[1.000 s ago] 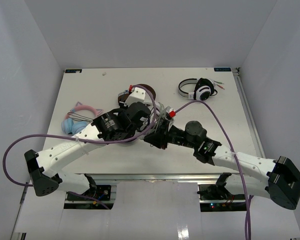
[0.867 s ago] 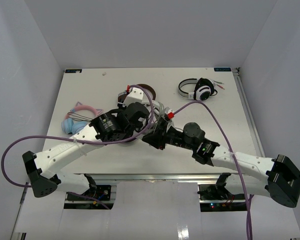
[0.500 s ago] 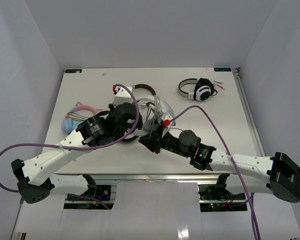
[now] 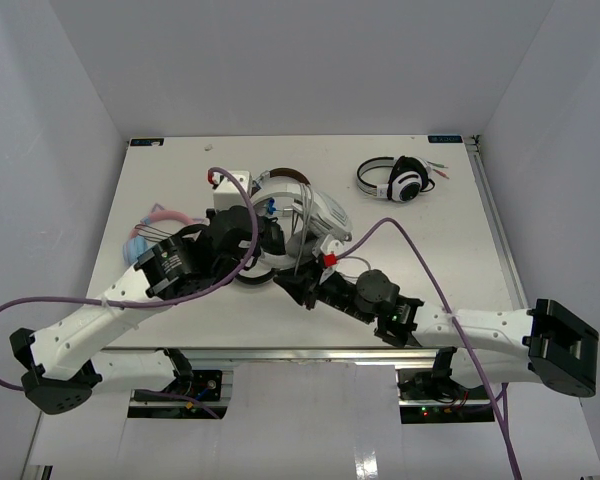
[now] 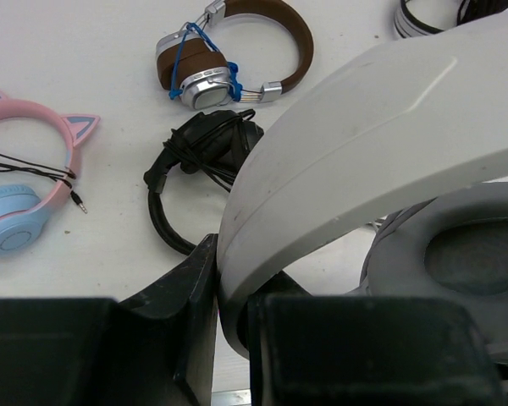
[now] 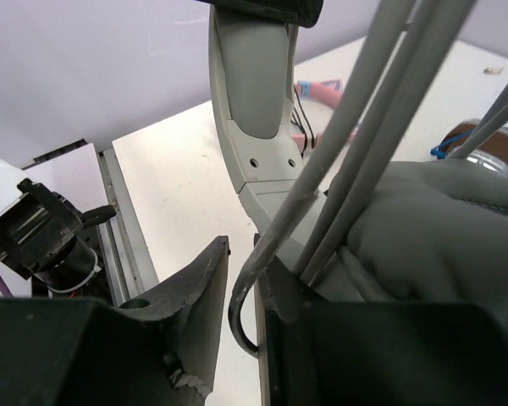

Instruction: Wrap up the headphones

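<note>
The headphones [image 4: 325,210] are large and white, with a wide band [image 5: 364,127], grey ear cups [image 5: 466,254] and a thin grey cable [image 6: 356,135]. They hang near the table's middle. My left gripper [image 4: 274,240] [image 5: 234,313] is shut on the band's middle. Several cable strands cross the grey ear pad [image 6: 440,228]. One strand bends down between the jaws of my right gripper [image 4: 294,284] [image 6: 244,288]. Those jaws stand slightly open: the strand rests against one finger, with a gap to the other.
Black headphones [image 5: 199,148] lie under the held pair. Brown and silver headphones [image 5: 229,59] tied with blue sit behind them. A pink and blue cat-ear pair [image 4: 155,225] lies at the left, a white pair with black cups [image 4: 400,180] at the far right. The table's metal rail [image 4: 330,352] runs along the near edge.
Both grippers have turned, carrying the white headphones with them. My right gripper has moved only a little, and its jaws have eased apart a little round the cable.
</note>
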You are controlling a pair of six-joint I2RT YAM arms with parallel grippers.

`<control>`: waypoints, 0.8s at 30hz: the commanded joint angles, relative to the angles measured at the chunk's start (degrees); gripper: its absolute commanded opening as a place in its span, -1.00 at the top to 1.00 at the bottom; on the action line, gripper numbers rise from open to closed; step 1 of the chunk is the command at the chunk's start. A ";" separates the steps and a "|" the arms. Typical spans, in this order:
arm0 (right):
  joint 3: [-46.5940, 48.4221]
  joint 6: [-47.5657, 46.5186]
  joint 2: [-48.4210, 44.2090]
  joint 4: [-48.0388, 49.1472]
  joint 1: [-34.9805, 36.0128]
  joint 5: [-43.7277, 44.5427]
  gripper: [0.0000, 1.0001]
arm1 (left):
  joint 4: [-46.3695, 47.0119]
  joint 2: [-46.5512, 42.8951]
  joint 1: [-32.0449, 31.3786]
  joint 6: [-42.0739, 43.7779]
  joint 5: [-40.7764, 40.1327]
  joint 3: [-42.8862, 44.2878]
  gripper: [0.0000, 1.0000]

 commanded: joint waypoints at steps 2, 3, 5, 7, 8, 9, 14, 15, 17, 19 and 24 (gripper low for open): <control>-4.38 -6.42 -0.85 9.65 -0.48 4.10 0.45 | 7.03 -6.93 -0.65 -4.84 8.65 1.36 1.00; -4.83 -6.83 -1.12 10.48 -0.48 3.97 0.44 | 7.34 -7.33 -0.65 -5.16 9.69 1.32 1.00; -5.72 -7.51 -1.33 12.31 -0.48 3.50 0.44 | 7.75 -7.60 -0.65 -5.36 11.05 1.18 1.00; -6.24 -9.49 -1.24 13.39 -0.48 2.87 0.43 | 8.01 -7.75 -0.65 -5.71 12.00 0.93 1.00; -6.46 -10.27 -1.09 14.09 -0.48 2.61 0.42 | 8.16 -7.81 -0.65 -5.85 12.36 0.81 1.00; -6.68 -10.86 -0.92 14.94 -0.48 2.39 0.42 | 8.33 -7.85 -0.65 -5.95 12.68 0.70 1.00; -7.26 -13.49 0.15 18.16 -0.56 1.97 0.40 | 8.91 -8.02 -0.65 -6.37 14.45 0.44 1.00; -7.23 -13.83 0.45 18.66 -0.61 1.77 0.40 | 8.97 -8.23 -0.65 -6.49 14.85 0.39 1.00; -7.27 -14.16 0.82 19.23 -0.70 1.06 0.39 | 9.21 -8.69 -0.65 -6.79 15.49 0.38 1.00; -7.94 -14.59 1.32 20.87 -0.83 0.08 0.39 | 9.27 -9.12 -0.65 -6.92 15.70 0.51 1.00; -9.81 -15.38 2.87 24.57 -0.89 -1.88 0.37 | 9.01 -10.20 -0.65 -6.83 15.89 1.21 1.00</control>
